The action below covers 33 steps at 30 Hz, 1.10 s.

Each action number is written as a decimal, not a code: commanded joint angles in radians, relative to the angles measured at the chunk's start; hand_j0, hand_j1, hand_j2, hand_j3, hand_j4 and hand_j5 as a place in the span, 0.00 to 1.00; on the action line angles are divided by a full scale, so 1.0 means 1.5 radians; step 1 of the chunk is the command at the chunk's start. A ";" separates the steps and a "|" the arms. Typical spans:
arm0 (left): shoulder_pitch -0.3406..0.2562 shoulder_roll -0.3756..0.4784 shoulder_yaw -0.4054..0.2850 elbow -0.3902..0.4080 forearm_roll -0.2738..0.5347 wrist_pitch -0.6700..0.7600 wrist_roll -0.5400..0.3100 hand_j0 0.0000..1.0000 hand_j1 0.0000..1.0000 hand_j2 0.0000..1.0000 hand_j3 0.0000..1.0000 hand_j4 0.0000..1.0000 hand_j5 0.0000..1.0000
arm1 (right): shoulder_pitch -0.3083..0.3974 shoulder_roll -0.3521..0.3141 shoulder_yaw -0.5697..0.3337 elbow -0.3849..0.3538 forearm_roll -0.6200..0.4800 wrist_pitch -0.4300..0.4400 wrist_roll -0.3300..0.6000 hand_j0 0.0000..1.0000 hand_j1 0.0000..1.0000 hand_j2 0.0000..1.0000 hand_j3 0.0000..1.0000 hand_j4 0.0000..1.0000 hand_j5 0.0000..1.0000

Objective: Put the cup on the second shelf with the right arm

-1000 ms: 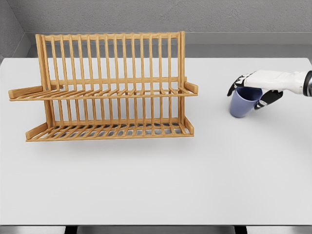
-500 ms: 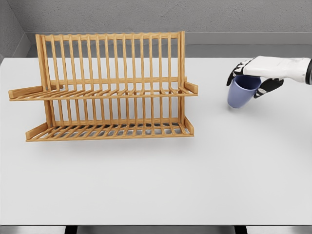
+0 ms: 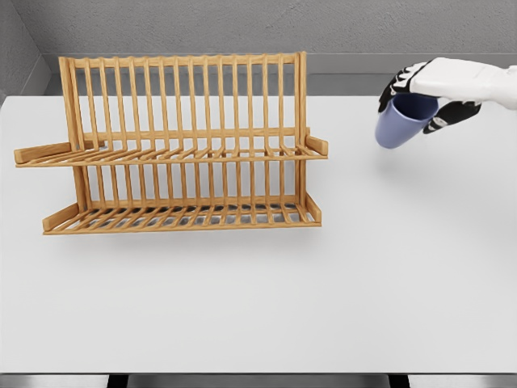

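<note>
Right hand [image 3: 420, 93], entering from the upper right edge of the head view, grips the blue cup [image 3: 401, 120] at its rim, with dark fingers [image 3: 397, 85] curled over the near side of the rim and others wrapped over the far side. Cup position: held in the air above the white worktop [image 3: 323, 283], well to the right of the wooden dish rack [image 3: 174, 145] and about level with the rack's upper part in the picture. Cup orientation: its long axis is tilted, the open mouth pointing up and to the right toward the palm, the closed base pointing down and to the left toward the rack. No handle can be made out.

Dish rack: it stands on the left half of the worktop, with a lower shelf [image 3: 182, 217] near the surface and a second shelf [image 3: 170, 153] above it, both slatted and backed by a row of upright bars.

Change from the frame one second earlier: the cup sat lower, close to the worktop and nearly upright; it now appears higher in the view and more strongly tilted, with the hand risen along with it. The rack has not moved.
</note>
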<state>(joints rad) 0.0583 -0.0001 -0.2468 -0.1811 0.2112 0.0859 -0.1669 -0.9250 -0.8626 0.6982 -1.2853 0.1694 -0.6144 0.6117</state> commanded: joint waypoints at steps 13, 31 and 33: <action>0.000 0.000 0.000 0.000 0.000 0.000 0.000 1.00 1.00 1.00 1.00 1.00 1.00 | -0.010 0.000 -0.029 -0.113 -0.005 0.002 -0.001 0.64 0.64 0.64 0.64 0.64 0.64; 0.000 0.000 0.000 0.000 0.000 0.000 0.000 1.00 1.00 1.00 1.00 1.00 1.00 | -0.013 0.034 -0.029 -0.236 -0.003 0.002 -0.001 0.64 0.64 0.64 0.64 0.64 0.64; 0.000 0.000 0.000 0.000 0.000 0.000 0.000 1.00 1.00 1.00 1.00 1.00 1.00 | -0.017 0.037 -0.028 -0.237 -0.003 0.002 -0.001 0.64 0.64 0.64 0.64 0.64 0.64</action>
<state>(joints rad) 0.0583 0.0000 -0.2468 -0.1811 0.2112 0.0859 -0.1669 -0.9526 -0.8133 0.6535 -1.6356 0.1706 -0.6142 0.6119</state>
